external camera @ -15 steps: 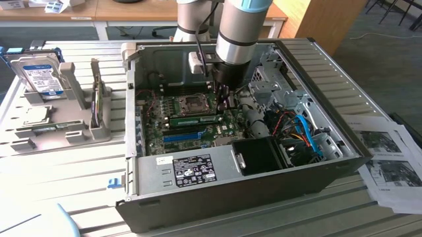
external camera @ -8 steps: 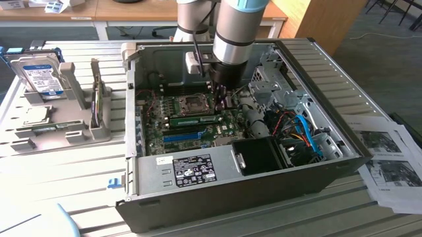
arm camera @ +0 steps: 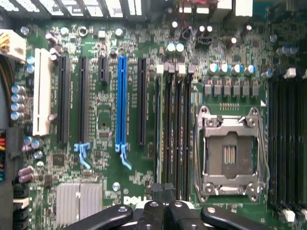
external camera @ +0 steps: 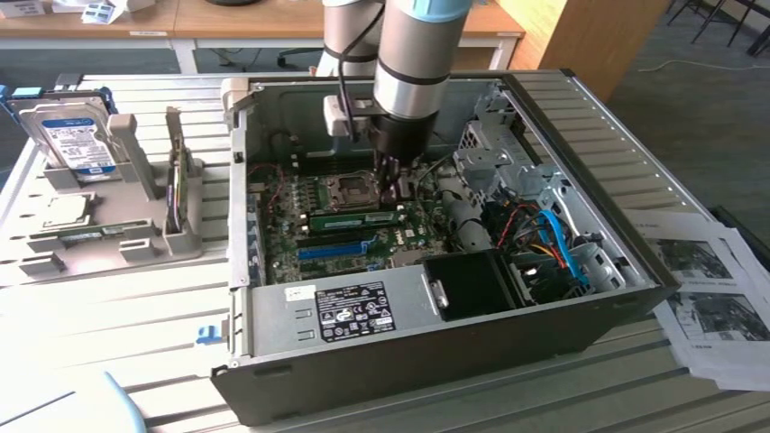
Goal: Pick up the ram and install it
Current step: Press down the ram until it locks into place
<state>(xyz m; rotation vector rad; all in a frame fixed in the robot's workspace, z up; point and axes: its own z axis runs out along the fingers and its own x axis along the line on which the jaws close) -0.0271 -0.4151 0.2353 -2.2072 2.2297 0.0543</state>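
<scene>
1. The ram [external camera: 356,219] sits edge-on in a slot on the motherboard [external camera: 325,239], just near of the processor socket [external camera: 352,188], inside the open computer case [external camera: 578,298];
2. The claw [external camera: 391,191] hangs just above the ram's right end, clenched, holding nothing;
3. A hard drive [external camera: 75,135] stands in a grey holder [external camera: 108,236] on the table [external camera: 96,316], at the exterior view's left.

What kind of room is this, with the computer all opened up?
Probably a computer workshop or robot lab. An open computer case lies on a slatted table, a hard drive waits in a grey holder, and desks stand behind.
</scene>
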